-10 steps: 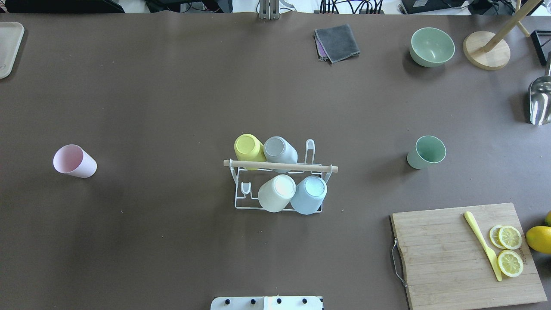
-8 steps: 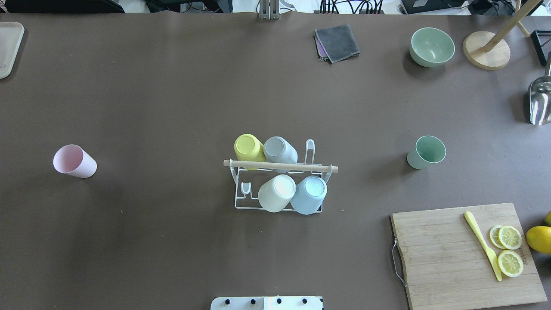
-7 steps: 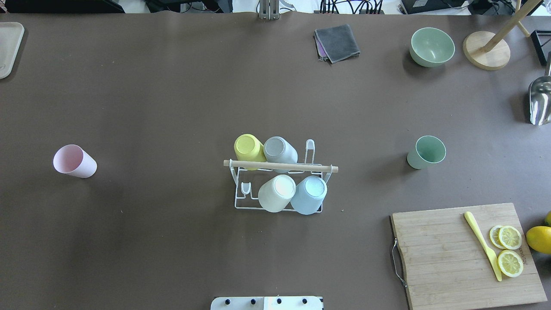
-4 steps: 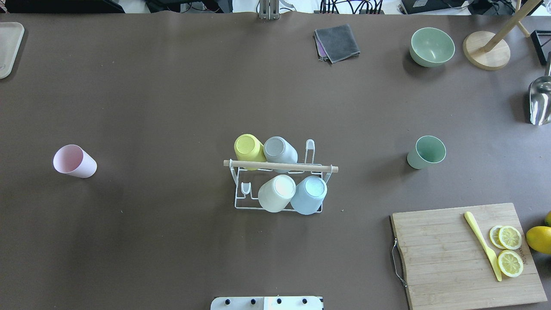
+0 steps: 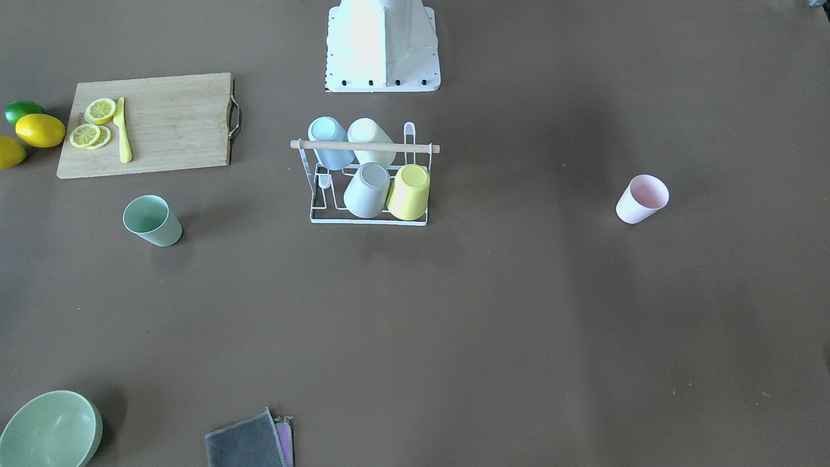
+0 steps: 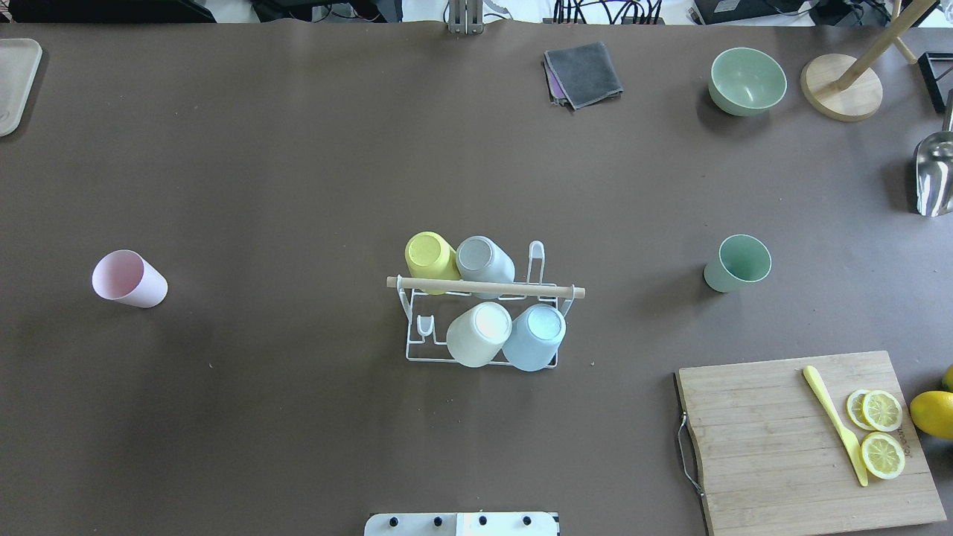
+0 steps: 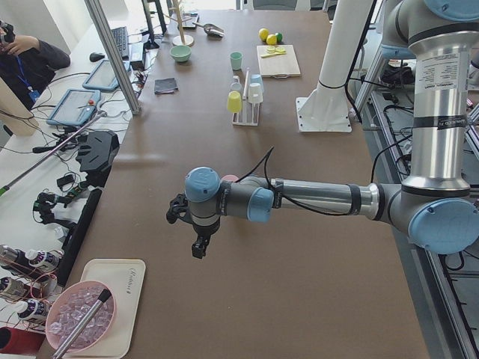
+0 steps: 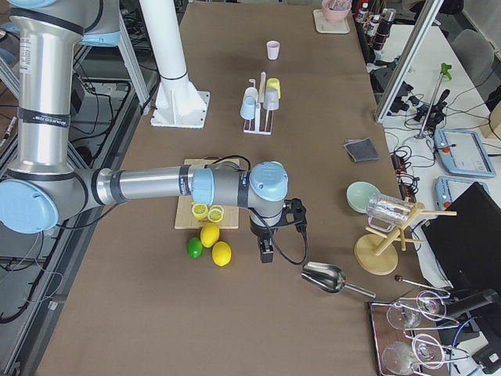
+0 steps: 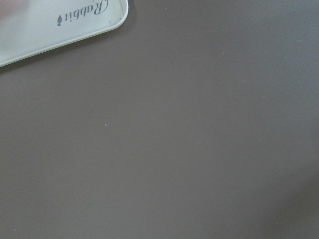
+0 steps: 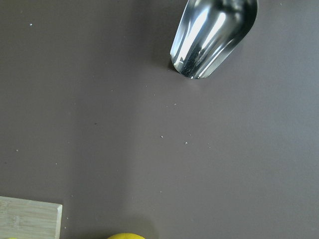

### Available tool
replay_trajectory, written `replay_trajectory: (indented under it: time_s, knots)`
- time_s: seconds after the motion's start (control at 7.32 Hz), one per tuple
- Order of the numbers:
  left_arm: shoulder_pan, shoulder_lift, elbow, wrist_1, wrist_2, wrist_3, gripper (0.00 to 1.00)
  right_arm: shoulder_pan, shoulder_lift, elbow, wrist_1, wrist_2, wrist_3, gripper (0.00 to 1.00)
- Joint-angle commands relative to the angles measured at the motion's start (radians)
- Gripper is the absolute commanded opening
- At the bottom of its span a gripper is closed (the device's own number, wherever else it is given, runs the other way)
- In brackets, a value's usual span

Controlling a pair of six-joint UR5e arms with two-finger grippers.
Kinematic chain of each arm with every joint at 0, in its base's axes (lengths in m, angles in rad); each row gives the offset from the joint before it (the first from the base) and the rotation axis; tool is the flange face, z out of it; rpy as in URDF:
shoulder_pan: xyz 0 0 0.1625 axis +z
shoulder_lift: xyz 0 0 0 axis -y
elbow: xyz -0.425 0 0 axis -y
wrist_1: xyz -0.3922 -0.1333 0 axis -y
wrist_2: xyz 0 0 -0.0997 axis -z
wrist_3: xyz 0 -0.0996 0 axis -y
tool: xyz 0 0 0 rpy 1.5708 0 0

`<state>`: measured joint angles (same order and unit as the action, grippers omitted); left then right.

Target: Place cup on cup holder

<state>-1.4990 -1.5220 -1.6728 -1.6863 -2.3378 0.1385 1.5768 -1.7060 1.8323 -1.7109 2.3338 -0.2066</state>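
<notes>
The white wire cup holder (image 6: 415, 351) with a wooden rod (image 6: 484, 286) stands mid-table, also in the front view (image 5: 363, 146). It carries yellow (image 6: 428, 255), grey (image 6: 482, 258), cream (image 6: 478, 333) and light blue (image 6: 534, 335) cups, upside down. A pink cup (image 6: 128, 278) stands upright far left and a green cup (image 6: 737, 263) upright at right. My left gripper (image 7: 198, 247) shows only in the exterior left view, hanging over bare table near the pink cup; I cannot tell its state. My right gripper (image 8: 266, 252) shows only in the exterior right view, near the lemons; I cannot tell its state.
A cutting board (image 6: 782, 447) with lemon slices and a yellow knife (image 6: 834, 424) lies front right, lemons (image 6: 932, 413) beside it. A green bowl (image 6: 747, 80), grey cloth (image 6: 583, 73), metal scoop (image 6: 934, 175) and wooden stand (image 6: 841, 85) sit at the back right. A white tray (image 6: 13, 82) sits at the back left.
</notes>
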Motion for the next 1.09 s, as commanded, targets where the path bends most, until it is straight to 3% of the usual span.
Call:
replay_trajectory:
  time_s: [0.0, 0.41, 0.96]
  knots:
    - [0.025, -0.024, -0.011, 0.002, 0.002, 0.003, 0.99, -0.005, 0.002, 0.002, -0.001, 0.032, 0.009, 1.0]
    - [0.034, -0.044, -0.011, 0.002, 0.011, 0.003, 0.98, -0.055, 0.061, 0.007, -0.037, 0.05, 0.076, 1.0]
    - [0.086, -0.105, -0.012, 0.002, 0.012, 0.003, 0.99, -0.211, 0.257, 0.005, -0.247, 0.009, 0.121, 1.0]
